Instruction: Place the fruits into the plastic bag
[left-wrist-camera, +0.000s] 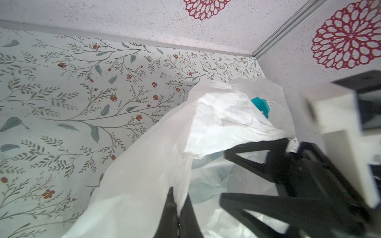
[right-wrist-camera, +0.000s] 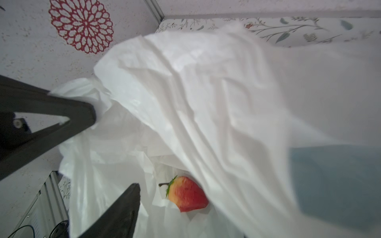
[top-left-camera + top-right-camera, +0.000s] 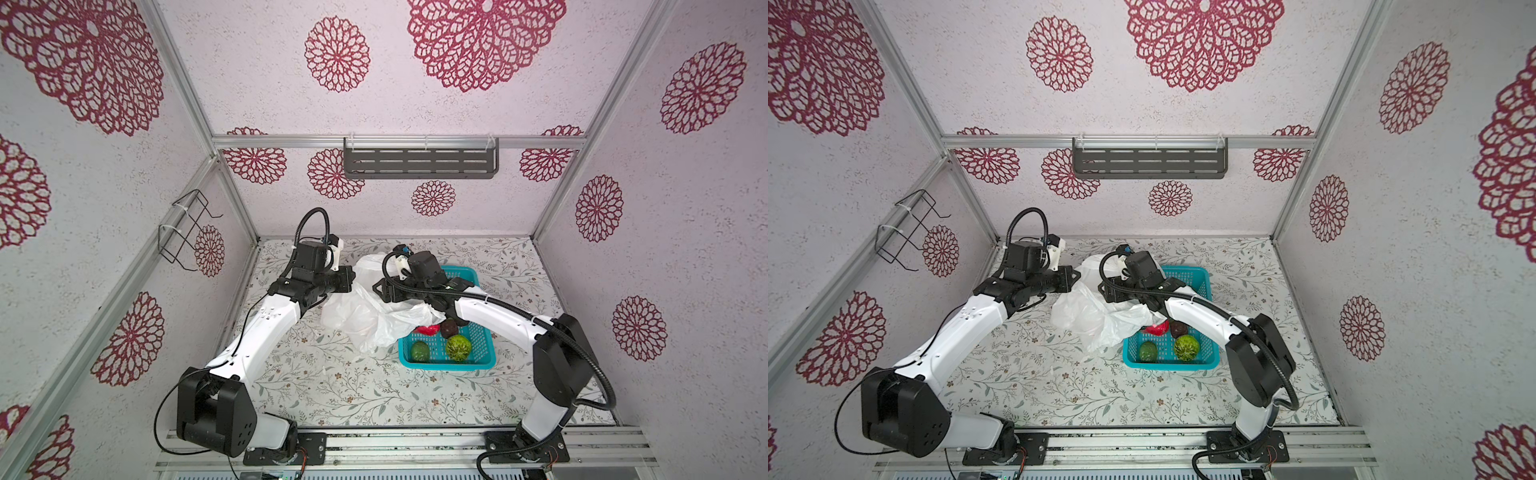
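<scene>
On the floral worktop point(image 3: 332, 386), right of centre, the teal basket point(image 3: 446, 365) lies with its long axis running near to far. In its near end sit a smooth dark green fruit point(image 3: 420, 351) on the left and the bumpy light-green ball point(image 3: 459, 348) on the right. Just beyond them is a dark brown fruit point(image 3: 449, 328), with a shiny red fruit point(image 3: 428, 330) to its left, half hidden under the bag's edge. The plastic bag point(image 3: 365, 316) is thin, white and crinkled. It is heaped along the basket's left side, its length running near to far, and one fold spills rightward over the basket's left rim. Its mouth is lifted at the far end and seems to face up and to the right. My right claw point(image 2: 114, 152) hangs in that mouth with its fingers spread apart and nothing between them. Below it a red leafy fruit point(image 2: 187, 197), green leaves and stem pointing away from its red tip, lies on white plastic under a fold of the bag. I cannot tell whether it is the one seen at the basket. Just left of that, my left claw point(image 1: 178, 197) is pinched closed on the bag's raised edge.
</scene>
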You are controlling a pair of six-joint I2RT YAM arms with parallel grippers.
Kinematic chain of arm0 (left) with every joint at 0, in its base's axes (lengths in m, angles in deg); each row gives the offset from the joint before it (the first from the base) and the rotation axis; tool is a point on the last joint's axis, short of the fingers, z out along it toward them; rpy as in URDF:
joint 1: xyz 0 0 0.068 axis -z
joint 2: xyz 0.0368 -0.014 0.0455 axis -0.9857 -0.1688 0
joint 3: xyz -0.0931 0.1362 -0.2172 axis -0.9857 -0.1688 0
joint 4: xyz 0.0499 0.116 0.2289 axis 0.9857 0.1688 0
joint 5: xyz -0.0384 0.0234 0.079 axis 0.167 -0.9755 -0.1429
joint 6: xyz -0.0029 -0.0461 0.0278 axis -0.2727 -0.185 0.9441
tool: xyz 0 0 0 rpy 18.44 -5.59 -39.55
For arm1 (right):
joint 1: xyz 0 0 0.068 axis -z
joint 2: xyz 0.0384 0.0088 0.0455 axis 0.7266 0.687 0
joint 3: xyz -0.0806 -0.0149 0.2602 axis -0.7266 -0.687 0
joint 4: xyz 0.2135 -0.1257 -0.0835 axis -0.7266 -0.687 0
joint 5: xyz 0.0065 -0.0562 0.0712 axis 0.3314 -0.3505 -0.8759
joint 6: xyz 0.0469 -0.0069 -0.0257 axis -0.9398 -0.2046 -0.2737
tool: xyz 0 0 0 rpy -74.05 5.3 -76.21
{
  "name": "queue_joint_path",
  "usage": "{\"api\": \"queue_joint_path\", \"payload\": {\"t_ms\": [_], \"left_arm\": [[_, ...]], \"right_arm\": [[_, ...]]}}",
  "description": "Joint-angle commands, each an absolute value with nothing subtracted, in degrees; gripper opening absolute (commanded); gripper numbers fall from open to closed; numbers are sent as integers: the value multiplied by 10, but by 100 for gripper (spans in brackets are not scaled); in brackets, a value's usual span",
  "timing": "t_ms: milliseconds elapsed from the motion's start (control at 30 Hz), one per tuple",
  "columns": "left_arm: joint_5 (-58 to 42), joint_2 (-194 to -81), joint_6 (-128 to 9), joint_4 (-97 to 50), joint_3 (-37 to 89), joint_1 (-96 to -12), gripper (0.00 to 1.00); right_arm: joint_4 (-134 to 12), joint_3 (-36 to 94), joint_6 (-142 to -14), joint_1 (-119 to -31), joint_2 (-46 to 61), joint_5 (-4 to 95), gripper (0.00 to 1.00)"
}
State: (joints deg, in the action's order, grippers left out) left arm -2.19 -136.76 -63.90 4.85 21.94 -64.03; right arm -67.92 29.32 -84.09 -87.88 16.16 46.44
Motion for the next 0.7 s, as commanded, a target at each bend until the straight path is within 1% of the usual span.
{"api": "queue_joint_path", "payload": {"t_ms": [0, 133, 267, 333, 433, 533, 667], "left_arm": [[-51, -1362, -632, 31, 212, -638, 0], [-54, -1361, -632, 21, 203, -638, 0], [-56, -1359, -630, 12, 198, -638, 0], [-58, -1359, -629, 10, 199, -638, 0], [-59, -1359, -628, 10, 201, -638, 0], [-57, -1359, -628, 9, 202, -638, 0], [-58, -1360, -625, 9, 203, -639, 0]], "right_arm": [[-653, 264, -841, -851, 53, 531, 77], [-641, 196, -878, -799, -35, 595, 79], [-663, 125, -945, -736, -106, 669, 82], [-680, 86, -978, -704, -135, 684, 83], [-713, 49, -998, -684, -155, 691, 83], [-737, 29, -986, -681, -150, 651, 81], [-739, 13, -951, -689, -115, 546, 78]]}}
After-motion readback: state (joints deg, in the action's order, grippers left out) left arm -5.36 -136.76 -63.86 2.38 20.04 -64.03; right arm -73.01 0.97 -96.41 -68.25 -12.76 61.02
